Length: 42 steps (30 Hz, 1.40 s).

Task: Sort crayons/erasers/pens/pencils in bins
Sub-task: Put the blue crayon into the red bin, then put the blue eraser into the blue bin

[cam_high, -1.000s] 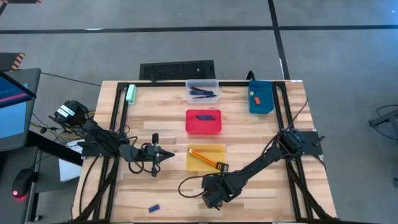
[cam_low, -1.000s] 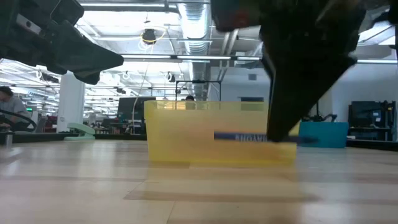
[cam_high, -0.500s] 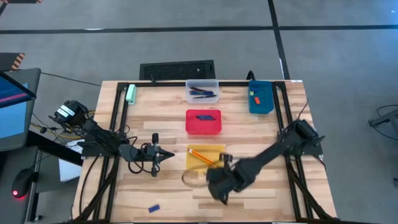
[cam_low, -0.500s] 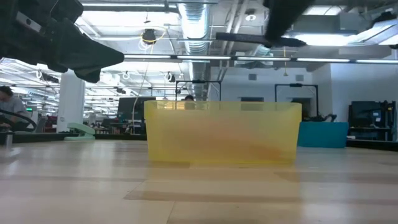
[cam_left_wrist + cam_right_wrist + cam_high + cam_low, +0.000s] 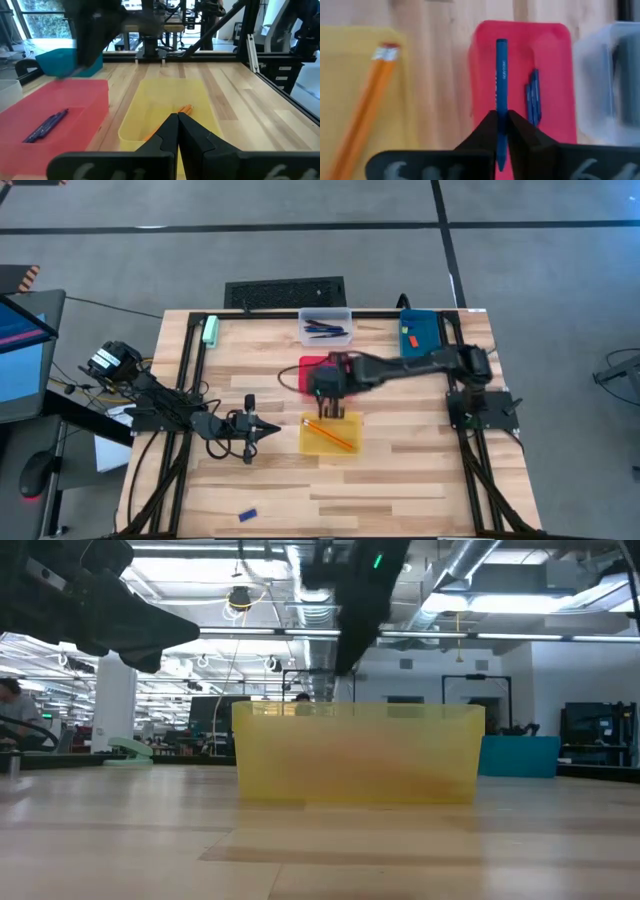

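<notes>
My right gripper (image 5: 327,406) hangs over the near edge of the red bin (image 5: 345,380), shut on a blue crayon (image 5: 501,75). Two more crayons lie in the red bin. The yellow bin (image 5: 345,442) holds two orange pencils (image 5: 332,435). The clear bin (image 5: 325,327) holds dark pens, and the blue bin (image 5: 419,338) holds two small erasers (image 5: 408,335). A small blue block (image 5: 247,514) lies near the table's near-left corner. My left gripper (image 5: 276,428) waits shut, left of the yellow bin. My right gripper pinches the blue crayon between its two fingers, on the stretch (image 5: 500,111) nearer the pointed tip. The fingers come from above. The crayon is lifted clear, its long end reaching out over the red bin.
A pale green block (image 5: 211,330) lies at the table's far-left corner. Black frame rails run along the left and right sides of the table. Bare wood (image 5: 400,490) spreads over the near half. In the low view the yellow bin (image 5: 360,755) fills the middle.
My right gripper has risen from the table near the near edge with the blue crayon. It has swung toward the far edge, past the yellow bin, to the red bin. The crayon went from table height to lifted clear. The left arm stayed still.
</notes>
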### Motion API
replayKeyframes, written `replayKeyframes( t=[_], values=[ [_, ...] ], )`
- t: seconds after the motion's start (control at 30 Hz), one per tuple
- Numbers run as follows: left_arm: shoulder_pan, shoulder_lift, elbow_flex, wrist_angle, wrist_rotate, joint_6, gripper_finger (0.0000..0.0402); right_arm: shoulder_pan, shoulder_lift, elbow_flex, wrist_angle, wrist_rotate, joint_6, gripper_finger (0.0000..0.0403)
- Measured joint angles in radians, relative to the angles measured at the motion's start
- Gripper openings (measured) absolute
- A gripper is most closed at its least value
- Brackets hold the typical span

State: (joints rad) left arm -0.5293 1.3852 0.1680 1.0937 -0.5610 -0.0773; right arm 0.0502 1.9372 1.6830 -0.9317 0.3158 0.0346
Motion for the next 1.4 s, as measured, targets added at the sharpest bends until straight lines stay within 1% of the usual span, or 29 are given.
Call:
replayKeyframes(
  t=[0.17,0.33,0.5,0.67,0.77,0.9,1.03,1.2,1.3,1.4],
  values=[
    [0.0,0.0,0.0,-0.004,0.0,-0.002,0.0,-0.124,0.083,-0.001,0.065,-0.107,-0.16,0.0038],
    [0.0,0.0,0.007,-0.013,-0.001,0.002,0.0,-0.193,0.165,-0.003,0.083,-0.13,-0.243,0.0038],
    [0.0,0.0,0.008,-0.024,-0.001,-0.005,0.0,-0.223,0.182,-0.003,0.106,-0.145,-0.274,0.0038],
    [0.0,0.0,0.009,-0.035,-0.002,-0.009,0.0,-0.238,0.179,-0.001,0.115,-0.164,-0.264,0.004],
    [0.001,0.0,0.009,-0.04,-0.001,-0.007,0.0,-0.244,0.179,-0.002,0.112,-0.165,-0.266,0.0049],
    [0.001,0.0,0.008,-0.051,-0.001,-0.001,0.0,-0.244,0.179,-0.009,0.122,-0.164,-0.267,0.0068],
    [0.001,0.0,0.009,-0.066,0.003,-0.005,0.0,-0.248,0.176,-0.009,0.132,-0.164,-0.225,0.0093],
    [0.001,0.0,0.009,-0.098,0.034,-0.07,0.0,-0.23,0.176,-0.005,0.109,-0.154,-0.223,0.0122],
    [0.001,0.0,0.009,-0.12,0.034,-0.123,0.0,-0.197,0.144,0.008,0.037,-0.119,-0.204,0.0116],
    [0.001,0.0,0.009,-0.128,0.034,-0.134,0.0,-0.163,0.078,-0.004,0.016,-0.106,-0.194,0.0084]
  ],
)
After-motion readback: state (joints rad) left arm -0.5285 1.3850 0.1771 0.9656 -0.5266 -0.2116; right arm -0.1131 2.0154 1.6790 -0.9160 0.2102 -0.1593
